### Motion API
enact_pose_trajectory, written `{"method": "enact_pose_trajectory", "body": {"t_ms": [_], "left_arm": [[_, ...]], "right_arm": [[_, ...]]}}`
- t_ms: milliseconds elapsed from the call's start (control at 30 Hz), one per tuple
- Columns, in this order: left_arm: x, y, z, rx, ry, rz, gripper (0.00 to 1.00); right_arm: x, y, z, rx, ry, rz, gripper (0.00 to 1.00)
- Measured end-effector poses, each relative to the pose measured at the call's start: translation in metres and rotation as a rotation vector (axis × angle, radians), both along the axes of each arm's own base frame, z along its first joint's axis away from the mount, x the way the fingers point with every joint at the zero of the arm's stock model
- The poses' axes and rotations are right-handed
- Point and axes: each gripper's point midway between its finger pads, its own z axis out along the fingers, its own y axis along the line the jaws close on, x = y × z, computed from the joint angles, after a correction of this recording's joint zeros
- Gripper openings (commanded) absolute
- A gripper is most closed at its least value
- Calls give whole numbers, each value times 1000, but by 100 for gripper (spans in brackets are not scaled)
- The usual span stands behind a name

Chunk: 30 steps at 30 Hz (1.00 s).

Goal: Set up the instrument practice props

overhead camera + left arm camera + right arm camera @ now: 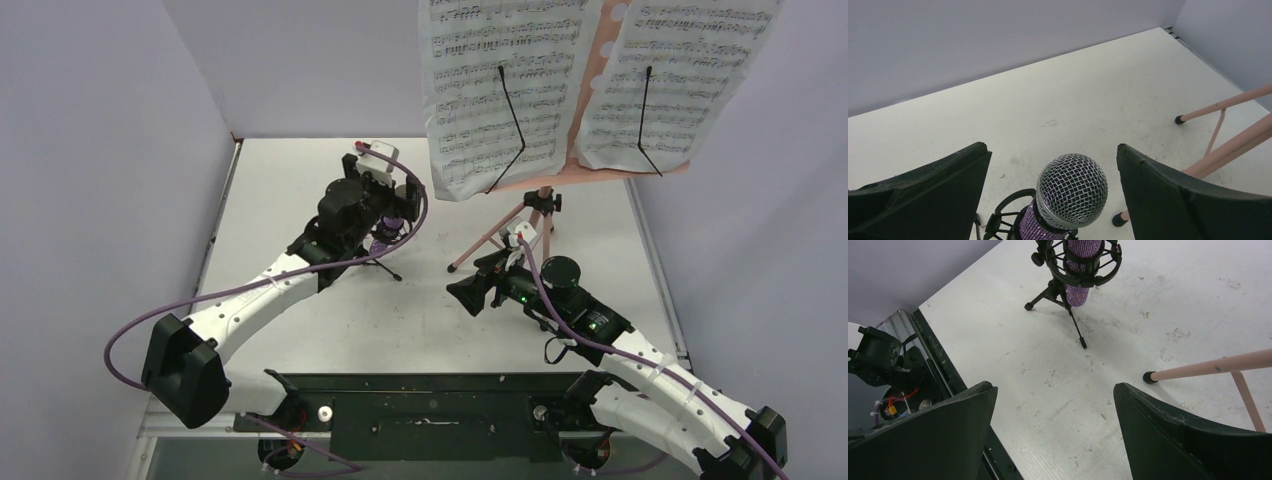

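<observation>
Flanking mic (1072, 191), left pincer (1050, 150) wide, gaps both sides.

White arms (255, 298), black joints (185, 370) — purple cables (150, 317)

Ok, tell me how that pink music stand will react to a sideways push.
Probably tippy: the music stand carries its wide desk and sheet-music pages high above thin tripod legs. Likely light, so it may slide. The pages look floppy, pinned only by wire arms.
</observation>
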Motion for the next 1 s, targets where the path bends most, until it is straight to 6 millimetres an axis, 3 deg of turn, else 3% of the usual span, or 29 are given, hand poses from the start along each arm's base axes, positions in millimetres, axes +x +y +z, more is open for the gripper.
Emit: {"method": "enact_pose_trajectory", "body": {"t_ms": [233, 433, 833, 1000], "left_arm": [[-23, 1, 39, -150, -60, -78, 96], [-32, 29, 61, -336, -86, -92, 96], [-35, 83, 30, -474, 1, 5, 96], [-43, 91, 14, -462, 36, 27, 96]], "right_arm": [[0, 0, 0, 0, 0, 0, 90], [0, 0, 0, 1, 0, -1, 90], [10, -12, -3, -47, 5, -82, 90], [26, -27, 12, -82, -17, -198, 90]]}}
